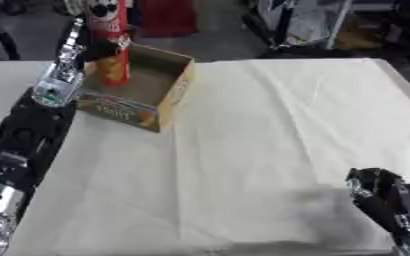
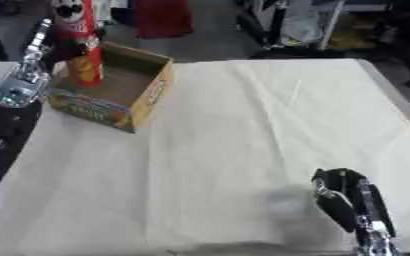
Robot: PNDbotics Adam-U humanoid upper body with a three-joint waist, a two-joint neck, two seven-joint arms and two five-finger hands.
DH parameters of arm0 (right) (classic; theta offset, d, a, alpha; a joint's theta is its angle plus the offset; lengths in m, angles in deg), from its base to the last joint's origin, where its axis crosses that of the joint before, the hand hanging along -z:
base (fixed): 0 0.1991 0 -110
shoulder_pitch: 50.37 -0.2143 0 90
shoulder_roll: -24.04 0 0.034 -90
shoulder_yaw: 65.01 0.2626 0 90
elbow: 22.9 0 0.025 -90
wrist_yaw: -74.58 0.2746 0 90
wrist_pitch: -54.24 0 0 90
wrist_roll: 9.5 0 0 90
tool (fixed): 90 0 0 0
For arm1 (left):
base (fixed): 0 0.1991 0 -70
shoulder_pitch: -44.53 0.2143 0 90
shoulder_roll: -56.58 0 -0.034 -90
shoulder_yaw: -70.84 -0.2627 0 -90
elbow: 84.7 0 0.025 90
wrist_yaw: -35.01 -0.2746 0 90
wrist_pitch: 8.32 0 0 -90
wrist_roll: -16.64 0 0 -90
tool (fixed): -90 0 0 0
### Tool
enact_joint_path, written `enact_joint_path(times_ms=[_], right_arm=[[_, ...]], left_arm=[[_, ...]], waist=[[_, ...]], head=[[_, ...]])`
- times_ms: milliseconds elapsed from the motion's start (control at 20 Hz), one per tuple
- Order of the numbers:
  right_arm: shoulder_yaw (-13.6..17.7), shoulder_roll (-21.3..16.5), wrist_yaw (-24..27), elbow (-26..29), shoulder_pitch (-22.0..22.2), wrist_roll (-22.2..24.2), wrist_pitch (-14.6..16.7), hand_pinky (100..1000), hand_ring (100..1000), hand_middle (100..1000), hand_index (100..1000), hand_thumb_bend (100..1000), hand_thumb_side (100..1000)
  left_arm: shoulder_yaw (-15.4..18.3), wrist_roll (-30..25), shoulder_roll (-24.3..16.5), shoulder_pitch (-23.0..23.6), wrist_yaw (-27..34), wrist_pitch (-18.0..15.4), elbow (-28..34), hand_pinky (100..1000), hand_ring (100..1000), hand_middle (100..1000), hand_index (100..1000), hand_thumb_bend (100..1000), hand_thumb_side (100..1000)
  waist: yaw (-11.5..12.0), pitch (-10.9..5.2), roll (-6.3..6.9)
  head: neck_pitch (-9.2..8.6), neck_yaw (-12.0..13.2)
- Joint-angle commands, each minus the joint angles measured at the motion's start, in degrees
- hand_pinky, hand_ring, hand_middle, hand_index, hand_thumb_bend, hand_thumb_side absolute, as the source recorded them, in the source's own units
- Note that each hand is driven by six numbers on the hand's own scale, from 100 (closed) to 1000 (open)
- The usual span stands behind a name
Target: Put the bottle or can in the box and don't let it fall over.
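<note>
The red can (image 1: 110, 42) is held upright in the air over the open cardboard box (image 1: 169, 92). The left hand (image 1: 93, 47) is at the can's side, its fingers clasping it. The box sits at the far left of the cloth-covered table (image 1: 278, 130), whose wide right expanse lies bare. The right hand (image 2: 341, 196) hovers near the lower right, fingers curled, holding nothing.

Table (image 1: 270, 150) covered with a cream cloth (image 1: 243, 190), creased with fold lines. Open cardboard box (image 1: 160, 90) sits directly on the cloth at the far left, turned askew to the table edge. Right hand (image 2: 344, 200) hovers above the cloth near the lower right corner.
</note>
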Motion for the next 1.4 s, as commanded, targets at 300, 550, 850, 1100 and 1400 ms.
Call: enact_joint_path(times_ms=[300,550,850,1100,1400], right_arm=[[0.26,-0.47,0.34,0.59,-0.76,0.1,0.06,721,618,573,459,100,261],[0.64,-0.48,0.32,0.61,-0.69,-0.22,-0.02,721,619,573,458,100,261],[1.08,-0.56,0.33,0.64,-0.63,-0.59,-0.08,721,619,573,459,100,249],[1.35,-0.63,0.26,0.69,-0.53,-0.82,-0.12,722,620,574,460,100,263],[1.66,-0.78,0.25,0.66,-0.31,-1.13,-0.16,722,620,574,469,100,266]], left_arm=[[0.42,1.05,-1.36,0.95,-7.51,-2.1,-0.12,983,1000,945,991,967,830],[2.34,4.44,-2.64,7.27,2.49,-2.53,10.32,986,1000,925,978,876,731],[5.78,6.53,-2.44,21.5,8.7,-1.95,31.3,985,1000,905,965,810,653],[8.75,7.15,0.72,32.98,5.66,-1.23,43.18,982,1000,889,950,741,588],[11.89,5.0,8.51,42.14,0.64,-0.45,51.25,986,1000,869,934,684,522]], waist=[[0.73,-0.49,-0.03],[1.65,-0.38,-0.1],[3.17,-0.16,-0.09],[4.21,-0.04,-0.01],[5.19,-0.02,0.16]], head=[[0.3,-0.61],[0.3,-1.08],[0.3,-1.8],[0.3,-2.28],[0.3,-2.97]])
